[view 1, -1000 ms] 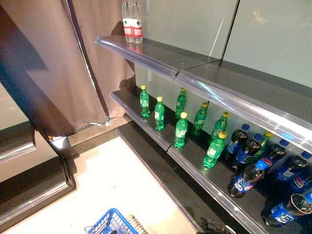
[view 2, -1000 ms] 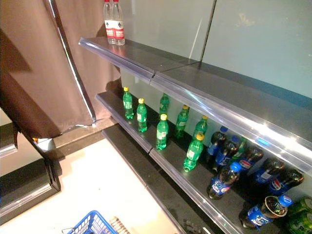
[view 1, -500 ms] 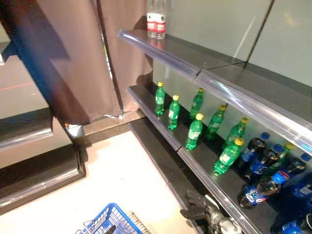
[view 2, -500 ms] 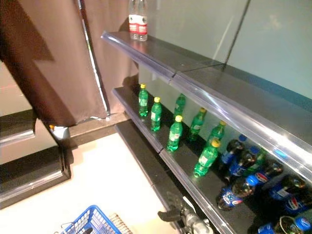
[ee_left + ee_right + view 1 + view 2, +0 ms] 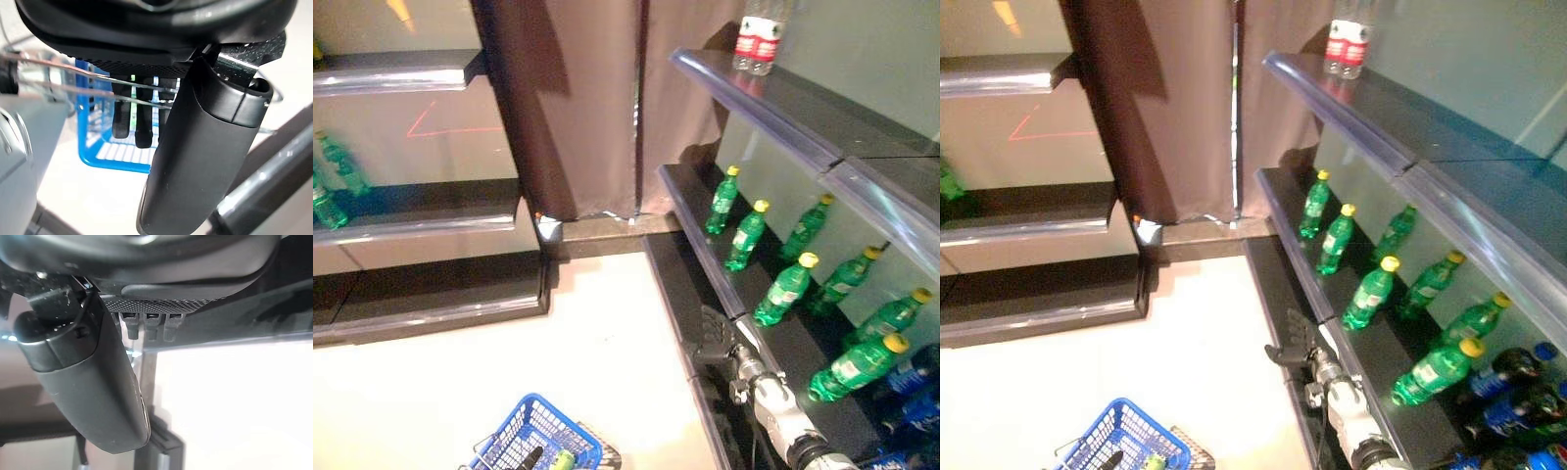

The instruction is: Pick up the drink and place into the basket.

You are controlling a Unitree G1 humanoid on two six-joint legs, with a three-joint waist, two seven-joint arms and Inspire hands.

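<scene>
Reaching our right hand (image 5: 713,338), fingers loosely open and empty, toward the green drink bottles (image 5: 785,290) on the shelf at right, our left hand (image 5: 195,147) hooks the blue basket (image 5: 540,441) lower left.

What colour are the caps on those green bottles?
Yellow caps on the green bottles, clearest in the left eye view.

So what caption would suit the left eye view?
Right hand open beside a shelf of green bottles; blue basket on the floor below.

Silver-grey arm (image 5: 781,416), dark right hand (image 5: 713,343) (matte thumb)
</scene>
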